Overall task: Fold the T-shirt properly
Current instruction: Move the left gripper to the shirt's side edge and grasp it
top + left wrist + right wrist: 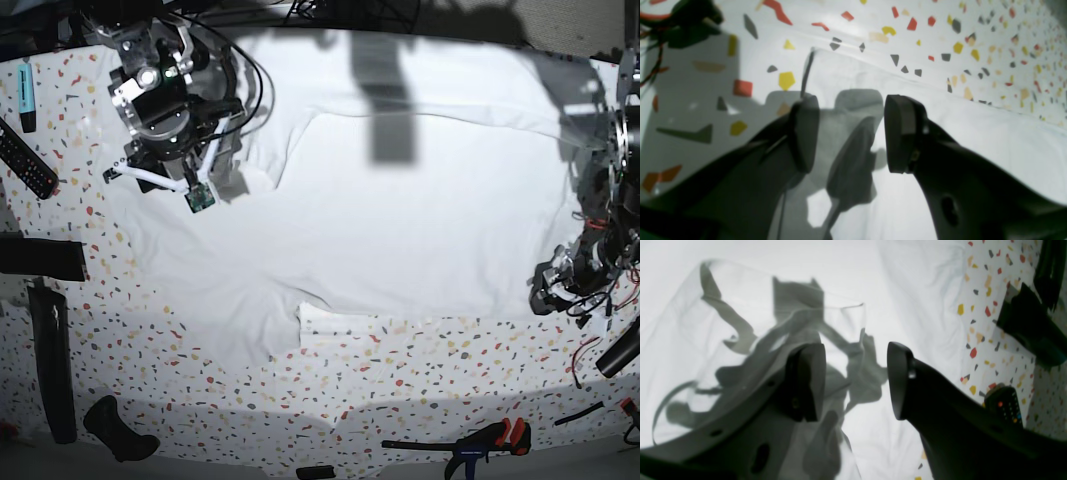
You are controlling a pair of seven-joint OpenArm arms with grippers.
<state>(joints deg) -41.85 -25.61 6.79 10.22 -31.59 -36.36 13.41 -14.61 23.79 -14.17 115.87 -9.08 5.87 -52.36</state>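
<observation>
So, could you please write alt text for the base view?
A white T-shirt lies spread across a speckled table, with one robot arm at each side edge. A remote control and a clamp lie on the table.

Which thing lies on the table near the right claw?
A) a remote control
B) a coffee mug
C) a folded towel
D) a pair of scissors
A: in the right wrist view a dark remote control with small coloured buttons lies on the speckled table, just beyond the open right claw that hovers over the white T-shirt.
</observation>
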